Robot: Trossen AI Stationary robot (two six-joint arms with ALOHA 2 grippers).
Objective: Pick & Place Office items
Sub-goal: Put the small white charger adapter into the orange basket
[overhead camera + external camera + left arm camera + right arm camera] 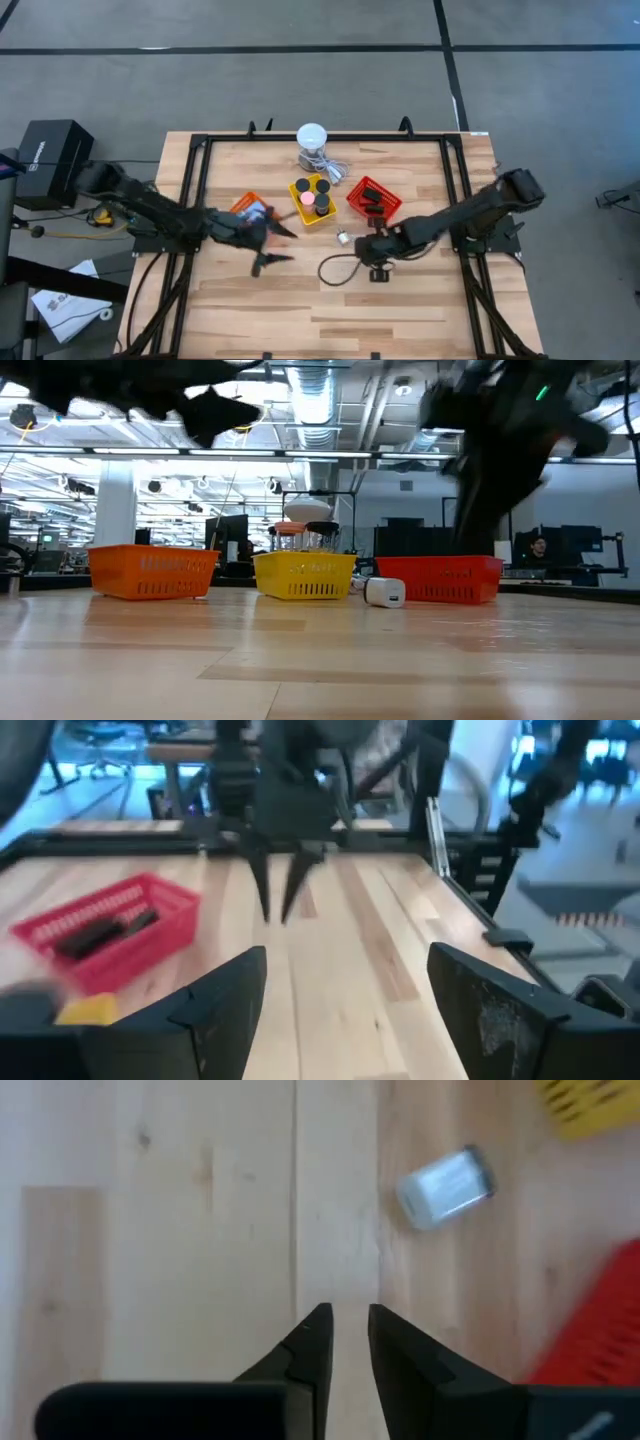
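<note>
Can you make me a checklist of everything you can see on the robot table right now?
Surface: wooden table, bare at the front.
Job's things: black-topped containers and a pink-topped one in the yellow basket; black bars in the red basket; a small silver piece loose on the wood.
Clutter: orange basket, contents unclear; white round-topped device.
Grippers: left gripper above the table, fingers open and empty; right gripper pointing down at the wood, fingers nearly closed, empty.
Cables: grey cable by the device; dark cable loop near the right gripper.
Surroundings: grey floor, black box at left, office room behind.
</note>
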